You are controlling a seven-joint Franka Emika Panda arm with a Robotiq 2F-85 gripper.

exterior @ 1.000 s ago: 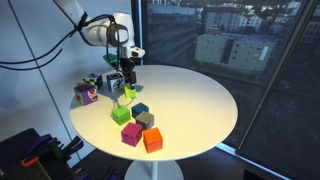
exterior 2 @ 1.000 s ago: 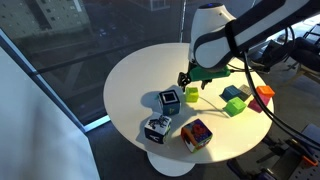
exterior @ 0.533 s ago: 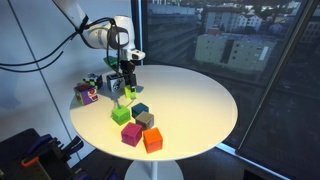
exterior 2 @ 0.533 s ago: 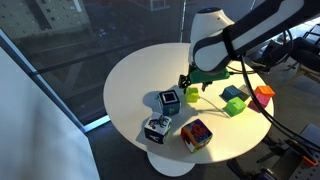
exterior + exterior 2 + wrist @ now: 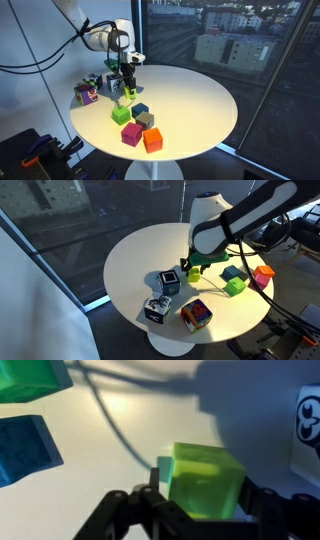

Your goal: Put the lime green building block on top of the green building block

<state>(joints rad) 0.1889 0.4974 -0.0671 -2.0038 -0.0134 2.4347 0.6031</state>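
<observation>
you have the gripper [image 5: 126, 88] pointing straight down near the middle of the round white table [image 5: 200, 100], its fingers [image 5: 140, 506] closing around the lime green building block [image 5: 205, 480] at two opposite side faces. the cube sits square between them, close under the palm. that side-on hold will leave the underside free, which is what you need to set it flat on another cube. the cube still rests on the tabletop. the green building block [image 5: 122, 114] stands near, a little further toward the front of the table, with its top face bare, so the stacking is not yet done. the route looks tight because a dark teal block [image 5: 140, 110] stands just beside the green one, with a grey block [image 5: 146, 120], a magenta block [image 5: 131, 134] and an orange block [image 5: 152, 139] clustered beyond. by my judgement you want enough height to pass over the green cube's upper edge. then descend with the jaws turned so they miss the teal neighbour. the patterned cube [image 5: 170, 280] sits on the gripper's other side, out of that path.
</observation>
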